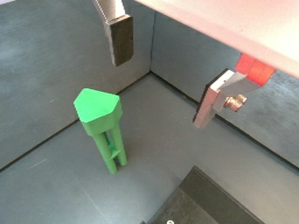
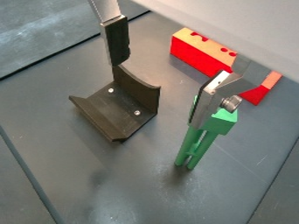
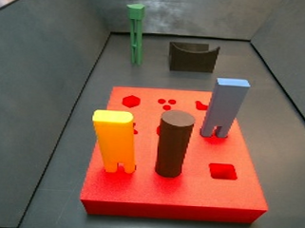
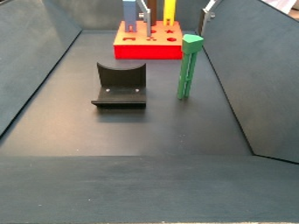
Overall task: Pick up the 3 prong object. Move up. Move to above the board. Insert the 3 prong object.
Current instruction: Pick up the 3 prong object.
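Your gripper [image 2: 163,74] hangs wide open, empty, over one green post [image 2: 204,136]; the red board [image 3: 179,155], half-hidden, carries three pegs.

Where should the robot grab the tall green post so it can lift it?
Probably by the wider top of the 3 prong object, coming straight down from above. It stands upright and free on the floor, its prongs at the bottom, and its wider top gives flat sides. The open tool hangs over it, one finger beside its top.

No readable text, label or number shows anywhere (not on the board [image 3: 178,188], the post [image 4: 188,68], or the gripper [image 1: 163,74]).
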Available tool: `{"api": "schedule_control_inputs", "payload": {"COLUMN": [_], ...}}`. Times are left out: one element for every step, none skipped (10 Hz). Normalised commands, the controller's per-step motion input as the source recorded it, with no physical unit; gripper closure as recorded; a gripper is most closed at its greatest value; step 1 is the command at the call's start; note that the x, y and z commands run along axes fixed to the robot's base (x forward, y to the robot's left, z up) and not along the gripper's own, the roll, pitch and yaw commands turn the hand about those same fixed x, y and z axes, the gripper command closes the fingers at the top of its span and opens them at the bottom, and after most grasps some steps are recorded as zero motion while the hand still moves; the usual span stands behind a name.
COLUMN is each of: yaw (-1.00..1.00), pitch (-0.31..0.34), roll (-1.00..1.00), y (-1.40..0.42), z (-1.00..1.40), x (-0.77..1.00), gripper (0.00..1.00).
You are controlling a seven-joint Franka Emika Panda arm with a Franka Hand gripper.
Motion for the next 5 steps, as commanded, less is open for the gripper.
{"api": "schedule_control_inputs", "payload": {"yaw": [0.16,-0.14,-0.30,-0.43,-0.68], "pitch": [-0.061,-0.093,-0.043,-0.047,0.000], "roll": [0.24,0.22,0.21,0.08,0.02], "y": [-0.41,-0.46,-0.41,-0.30,-0.17], "z": [0.23,0.21,0.00,-0.23,-0.48], "x": [-0.23,-0.58,-0.45,-0.43,-0.34], "gripper": [0.00,0.00,0.00,0.00,0.00]}}
